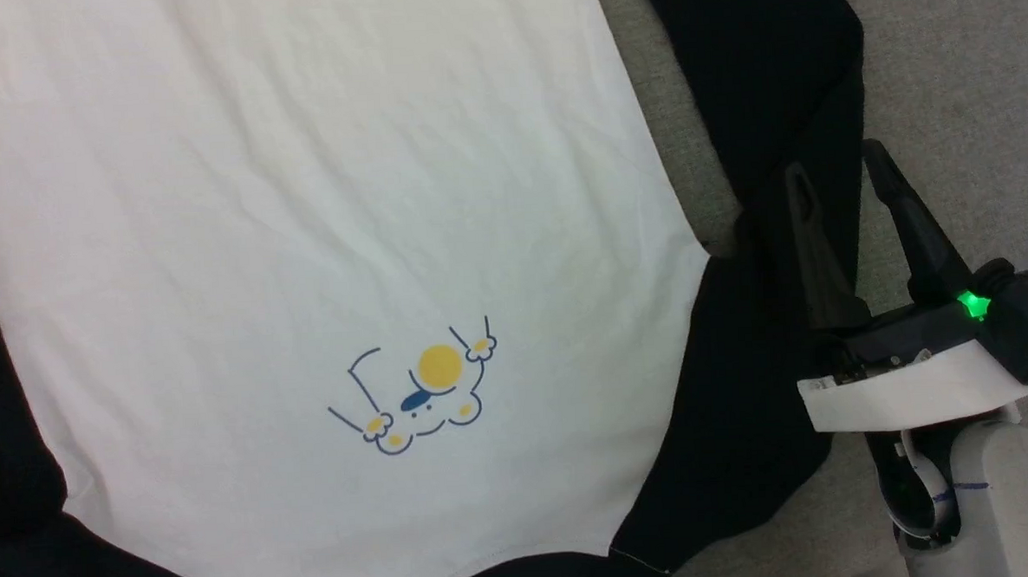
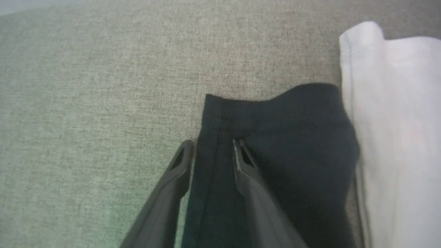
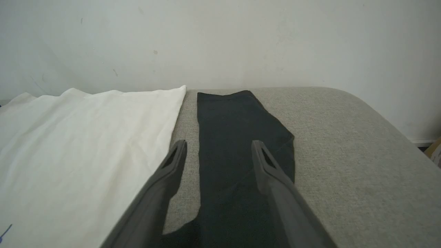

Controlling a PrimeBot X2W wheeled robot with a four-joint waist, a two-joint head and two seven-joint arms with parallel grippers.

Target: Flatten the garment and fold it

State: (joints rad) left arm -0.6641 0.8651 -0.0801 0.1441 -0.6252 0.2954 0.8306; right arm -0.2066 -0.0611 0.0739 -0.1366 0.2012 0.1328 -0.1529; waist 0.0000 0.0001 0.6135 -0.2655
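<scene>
The garment (image 1: 302, 202) lies spread out, its white body face up with the yellow-dot and blue-line print (image 1: 423, 388) and the black neck trim (image 1: 526, 574) near me. My right gripper (image 1: 834, 162) hovers open over the black right sleeve (image 1: 756, 70), its fingers (image 3: 272, 179) standing wide with the sleeve (image 3: 234, 131) lying flat beneath them. In the left wrist view my left gripper (image 2: 213, 146) is closing on a bunched ridge of the other black sleeve (image 2: 293, 131) just behind its cuff hem. The white body (image 2: 396, 120) lies beside that sleeve.
Everything rests on a grey fabric surface (image 2: 86, 103). In the right wrist view its rounded edge (image 3: 379, 113) drops off to the right, and a pale wall (image 3: 220, 41) stands behind the far edge. Bare grey cloth (image 1: 964, 61) lies right of the right sleeve.
</scene>
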